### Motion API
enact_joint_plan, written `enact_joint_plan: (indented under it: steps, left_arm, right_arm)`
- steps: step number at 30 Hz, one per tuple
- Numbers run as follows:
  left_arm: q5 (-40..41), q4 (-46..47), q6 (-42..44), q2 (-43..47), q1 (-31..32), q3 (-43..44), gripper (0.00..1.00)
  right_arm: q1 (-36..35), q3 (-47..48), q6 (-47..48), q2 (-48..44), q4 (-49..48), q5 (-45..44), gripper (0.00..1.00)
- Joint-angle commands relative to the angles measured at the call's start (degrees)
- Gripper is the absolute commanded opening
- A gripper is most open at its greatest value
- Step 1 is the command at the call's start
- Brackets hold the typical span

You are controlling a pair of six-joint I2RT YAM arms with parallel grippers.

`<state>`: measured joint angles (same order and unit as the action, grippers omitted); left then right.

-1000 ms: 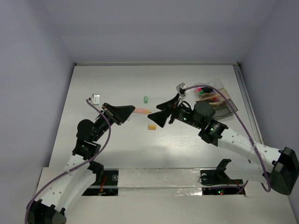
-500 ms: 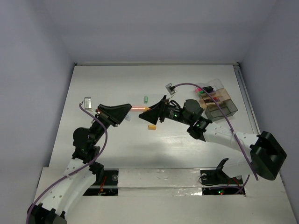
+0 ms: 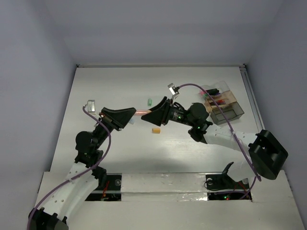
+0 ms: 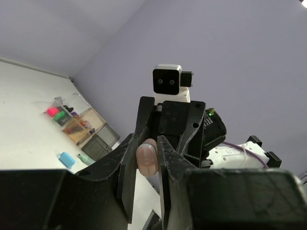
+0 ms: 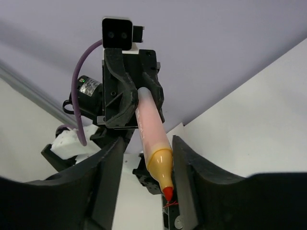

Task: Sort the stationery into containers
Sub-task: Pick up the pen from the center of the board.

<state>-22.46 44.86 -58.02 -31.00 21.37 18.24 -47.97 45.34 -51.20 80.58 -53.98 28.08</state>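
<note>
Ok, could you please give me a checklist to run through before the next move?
1. Left gripper clamped on pink pen: ok.
2. Pen tip lies between right gripper fingers: ok.
3. Right gripper closed on pen: not ok, gap visible.
4. Free room for pen in container: cannot tell.
5. Orange eraser lies apart from both grippers: ok.

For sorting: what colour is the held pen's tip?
Red, on the pink-barrelled pen; right wrist view.

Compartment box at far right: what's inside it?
One end compartment of the box holds a pink highlighter and a green highlighter; reddish pens lie in the tan middle. The dark end compartment's contents cannot be made out.
</note>
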Motion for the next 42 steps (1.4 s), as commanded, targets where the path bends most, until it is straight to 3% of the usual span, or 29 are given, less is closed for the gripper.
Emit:
enact_joint_plan:
  steps: [1, 8, 10, 12, 16, 17, 19, 20, 23, 25, 28, 36, 42]
  left_arm:
    - [-1.27, 4.88, -0.69, 0.42, -0.18, -0.40, 0.00]
    - [-3.20, 6.03, -0.87, -0.20, -0.18, -0.75, 0.00]
    - [-4.87, 5.94, -0.52, -0.46, -0.18, -0.58, 0.00]
    - [-7.58, 4.28, 0.79, -0.64, -0.18, 0.21, 0.06]
    - [-11.02, -6.78, 7.46, -0.37, -0.18, 4.42, 0.23]
    - [-11.29, -9.24, 10.96, 0.06, -0.18, 5.31, 0.32]
    - [-12.43, -14.78, 13.88, 0.68, -0.18, 7.59, 0.42]
    - [-12.61, -16.28, 16.07, 1.20, -0.18, 8.21, 0.53]
    - [-14.54, -20.94, 19.25, 0.77, -0.18, 11.02, 0.71]
    - [-16.82, -24.11, 21.80, -0.36, -0.18, 12.95, 0.76]
    - [-19.28, -27.97, 24.96, -1.25, -0.18, 14.71, 0.79]
    - [-26.39, -39.58, 34.99, -4.15, -0.18, 18.06, 0.76]
    - [-36.85, -31.08, 28.76, -5.38, -0.18, 14.64, 0.69]
  right_arm:
    - [0.15, 2.03, -1.10, -0.59, -7.19, 1.28, 0.49]
    - [0.15, 1.24, -2.24, -0.33, -10.18, 1.11, 0.12]
    - [0.15, 0.89, -2.50, -0.51, -10.01, 1.28, 0.07]
    - [0.15, 0.97, -0.85, -1.64, -6.52, 1.63, 0.03]
    - [1.38, 6.05, 6.62, -5.68, 12.18, 2.33, 0.00]
    - [2.25, 7.29, 8.55, -6.48, 20.93, 2.77, 0.00]
    - [3.49, 10.71, 14.18, -7.36, 30.90, 5.75, 0.00]
    - [4.01, 13.78, 16.20, -7.28, 39.13, 8.37, 0.00]
    - [6.30, 18.53, 21.92, -6.05, 51.72, 14.09, 0.00]
    - [7.70, 19.69, 24.73, -4.99, 58.32, 18.84, 0.00]
    - [8.24, 22.16, 29.92, -4.29, 66.34, 23.07, 0.00]
    - [8.24, 22.86, 34.85, -5.87, 73.13, 34.48, 0.00]
    - [8.24, 24.53, 37.22, -4.11, 76.74, 37.22, 0.00]
